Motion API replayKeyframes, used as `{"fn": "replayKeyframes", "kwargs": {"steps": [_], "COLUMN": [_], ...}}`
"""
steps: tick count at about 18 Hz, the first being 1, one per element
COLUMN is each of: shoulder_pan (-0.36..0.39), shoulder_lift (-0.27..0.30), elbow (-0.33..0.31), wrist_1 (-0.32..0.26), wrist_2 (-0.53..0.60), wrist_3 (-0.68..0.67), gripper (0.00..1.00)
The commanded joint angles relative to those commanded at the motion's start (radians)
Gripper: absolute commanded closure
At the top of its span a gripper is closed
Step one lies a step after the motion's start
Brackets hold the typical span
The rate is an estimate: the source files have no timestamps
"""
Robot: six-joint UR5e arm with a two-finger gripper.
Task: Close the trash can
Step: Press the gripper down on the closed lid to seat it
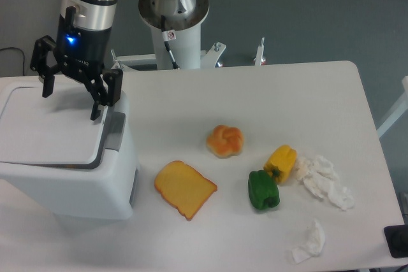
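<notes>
The white trash can [70, 183] stands at the worktop's [255, 100] left edge, its flat lid [51, 125] still slightly raised. Over the lid hangs the pincer [70, 101], fingers spread and grasping nothing.

A single fixed camera looks down from high in front of the white rectangular table [255, 93], facing the robot's white cylindrical base column [173, 23] at the far edge, with the grey floor beyond. It stands far enough back to take in nearly the whole tabletop, from the large white boxy plastic trash can [70, 170] cut by the left edge to the crumpled white paper pieces [325, 179] near the right. The near table edge runs along the bottom of the frame.
</notes>
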Motion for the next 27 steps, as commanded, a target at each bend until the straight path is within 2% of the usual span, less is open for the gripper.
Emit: {"fn": "replayKeyframes", "kwargs": {"steps": [14, 27], "shoulder_pan": [0.0, 0.0], "shoulder_lift": [-0.037, -0.051], "elbow": [0.025, 0.034], "wrist_1": [0.011, 0.011], "wrist_2": [-0.005, -0.003], "wrist_3": [-0.074, -0.074], "gripper": [0.0, 0.0]}}
